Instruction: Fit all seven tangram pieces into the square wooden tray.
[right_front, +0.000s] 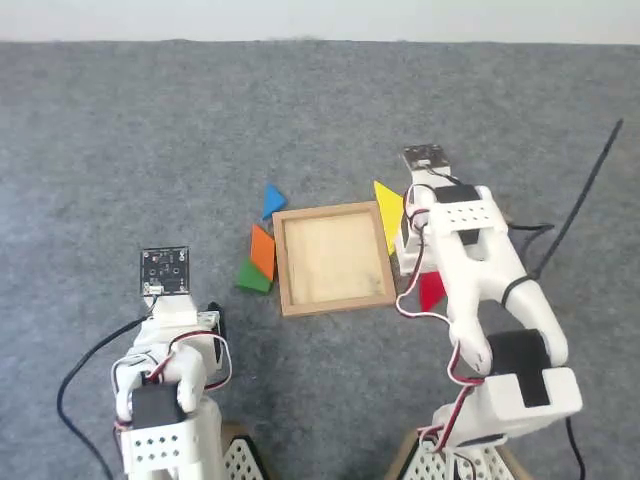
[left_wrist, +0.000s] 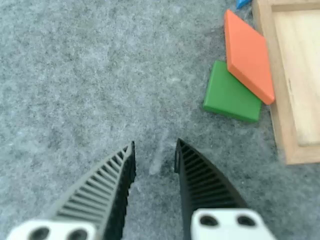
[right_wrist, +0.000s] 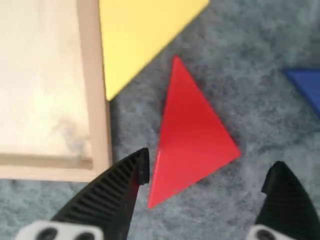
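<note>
While our right fingers (right_wrist: 131, 172) stand wide apart on either side of the red triangle (right_wrist: 192, 135), holding nothing, that piece lies flat on the counter (right_wrist: 250, 45) just beside the tray (right_wrist: 92, 75), near the yellow triangle (right_wrist: 140, 35). Our left fingers (left_wrist: 125, 167), slightly parted and empty, hover over the counter near the green piece (left_wrist: 227, 95), which touches the orange piece (left_wrist: 248, 55).

A grey, felt-like mat (right_front: 150, 130) covers the table from side to side. Its surface is fuzzy and slightly mottled, and the wrist views show a few paler flecks in it up close. Beyond the mat's far edge runs a plain pale strip (right_front: 320, 18), wall or floor, I cannot tell.
</note>
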